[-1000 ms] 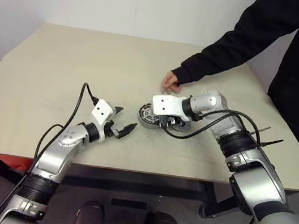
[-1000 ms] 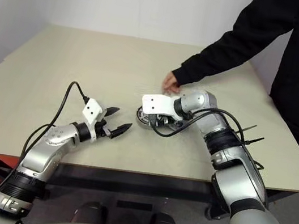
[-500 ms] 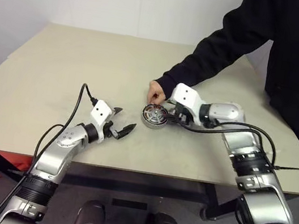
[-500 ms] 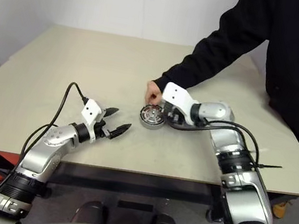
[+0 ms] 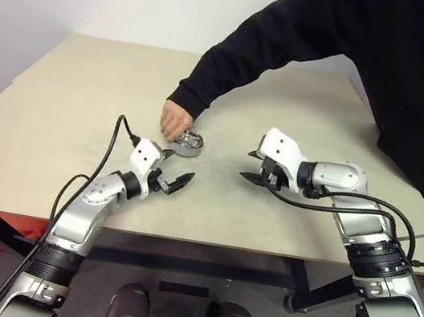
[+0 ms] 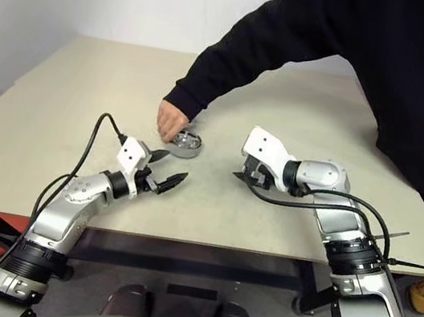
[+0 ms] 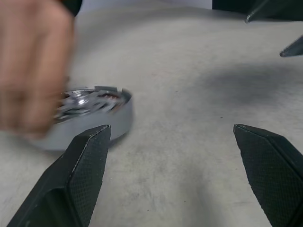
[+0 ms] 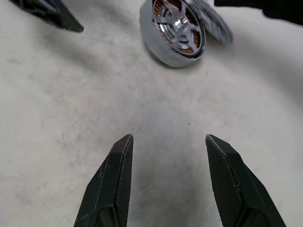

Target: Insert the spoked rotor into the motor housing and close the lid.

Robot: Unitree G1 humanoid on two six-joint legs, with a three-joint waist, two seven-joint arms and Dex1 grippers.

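My right tool (image 5: 253, 175) has come back off the motor housing (image 5: 188, 144) toward the right edge of the table (image 5: 77, 87); its two black fingers stand partly apart with nothing between them, hanging just over bare tabletop. My left tool (image 5: 175, 170) has not moved: jaws spread wide, empty, near the front edge, with the housing just beyond its fingertips.

The housing itself has shifted. A moment ago it sat by my right tool near the middle of the table; now it lies further to the left, and a person's hand (image 5: 175, 121) in a black sleeve rests against its far side. In the right wrist view I see silver spokes and a hub (image 8: 176, 23) inside the cup over copper-brown windings, so I judge the spoked rotor to be seated already. A flat grey disc (image 8: 213, 24), probably the lid, leans at the housing's far rim, not closed over it.

So what remains is the lid, and I would wait for the hand to clear first
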